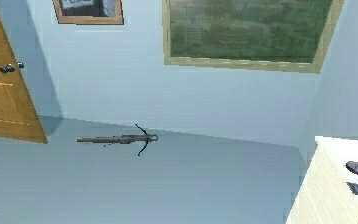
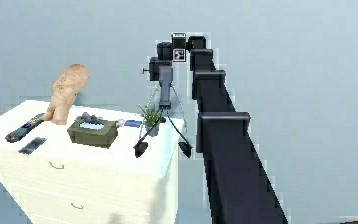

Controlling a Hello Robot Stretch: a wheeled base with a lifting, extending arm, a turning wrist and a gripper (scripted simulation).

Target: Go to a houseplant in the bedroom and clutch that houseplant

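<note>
Arm side view: the dark arm [image 2: 222,150] is seen beside a white dresser [image 2: 87,185]. On the dresser's top, a small houseplant [image 2: 152,118] stands right at the jaws, between the thin fingers [image 2: 140,149]. The jaws do not grip it. A green tissue box [image 2: 94,131] is set just to the picture's left of the jaws, and a tan bust [image 2: 67,92] farther out on that side. In the forward view, a long dark object [image 1: 117,140] is seen on the floor before the far wall.

Houseplant [image 2: 152,118] on dresser [image 2: 97,172], right of box [image 2: 94,131] and bust [image 2: 67,92]
</note>
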